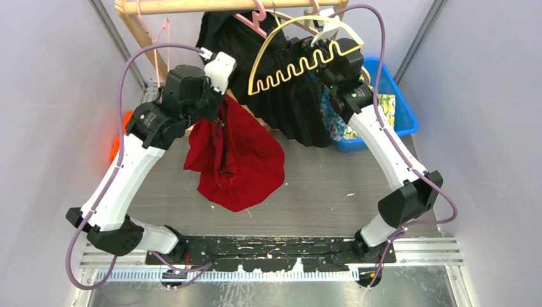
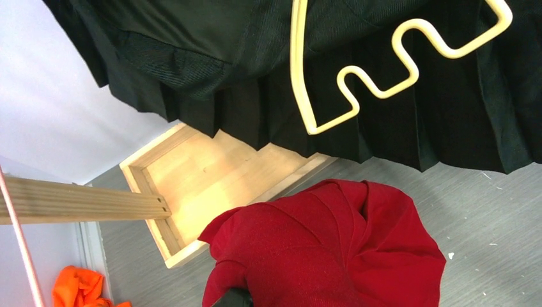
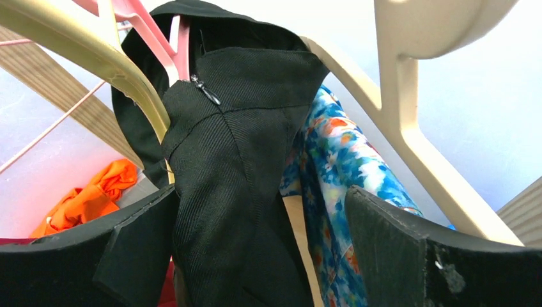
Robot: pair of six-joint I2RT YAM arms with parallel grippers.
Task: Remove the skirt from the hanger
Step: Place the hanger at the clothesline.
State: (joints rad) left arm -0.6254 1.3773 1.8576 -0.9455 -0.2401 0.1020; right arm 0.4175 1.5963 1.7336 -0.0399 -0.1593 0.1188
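- The wooden rack stood at the far end of the table, with a blue bin beside it.
- The black skirt hung from a pink hanger on the rack, its waistband draped over the hanger's arm, the pleats clear of the table.
- A red cloth drooped onto the table from the left gripper, which was clamped shut on its top. It may be another garment, though the folds hid its shape.
- The right gripper was spread wide, one finger on each side of the skirt's waist, not yet pinching it.
- To do this well, the jaws should probably close on cloth alone, below the zip and clear of the hanger, then draw the waistband along and off the arm.
- No brand, label or writing could be read.
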